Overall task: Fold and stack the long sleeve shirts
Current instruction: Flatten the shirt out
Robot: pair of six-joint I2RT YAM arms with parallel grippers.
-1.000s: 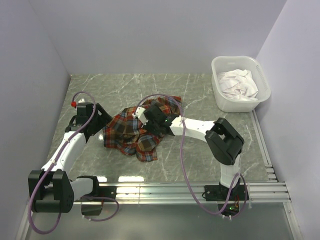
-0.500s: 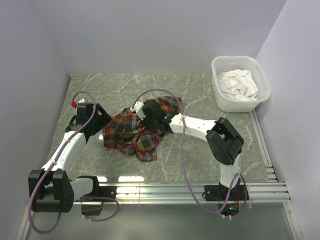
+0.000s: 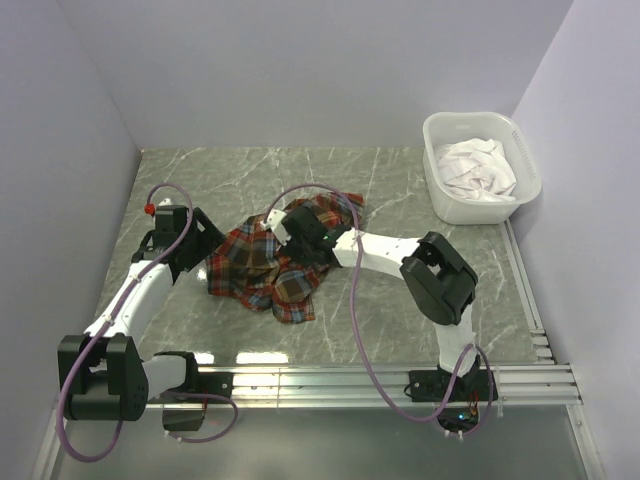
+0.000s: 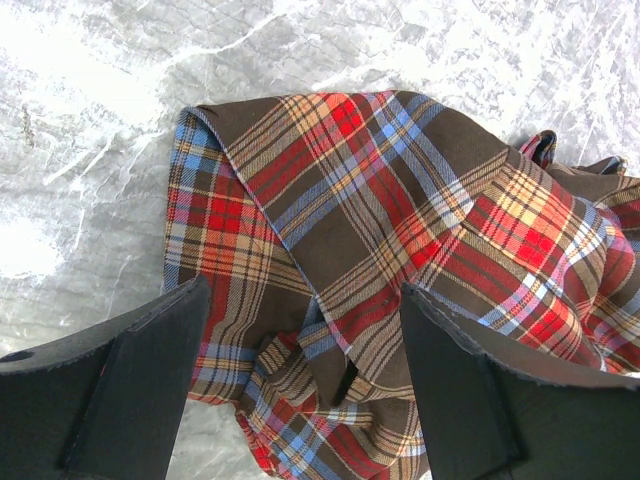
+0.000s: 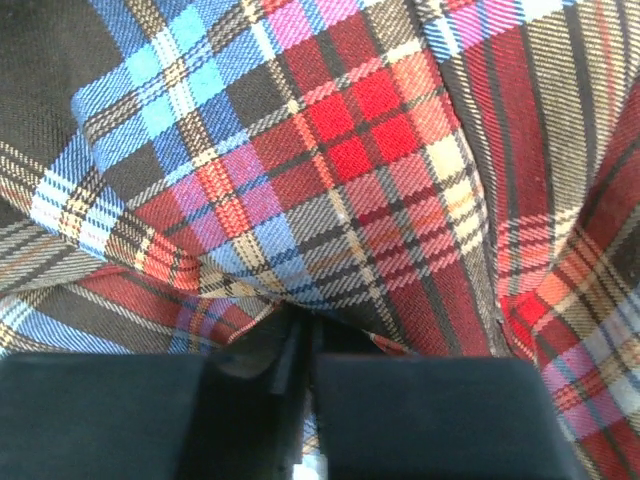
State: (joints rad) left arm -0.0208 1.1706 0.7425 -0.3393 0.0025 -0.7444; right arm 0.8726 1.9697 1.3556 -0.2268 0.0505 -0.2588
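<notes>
Though bunched up mid-way across the bench (image 3: 420, 300), near-left to far-right, got the plaid shirt (image 3: 262, 268) clamped tight near its middle by the right gripper (image 5: 300, 350), with the left gripper (image 4: 305, 300) gaping wide just beside the left end.

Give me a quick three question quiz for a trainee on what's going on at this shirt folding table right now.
1. True or false: the plaid shirt lies neatly folded flat on the table.
2. Which jaws are pinched shut on the shirt's cloth? A) left jaws B) right jaws C) both
3. What is inside the white basket at the far right corner?

Key
1. False. It sits in a crumpled heap.
2. B. The left jaws stand wide open above the shirt's edge.
3. Crumpled white cloth.
</notes>
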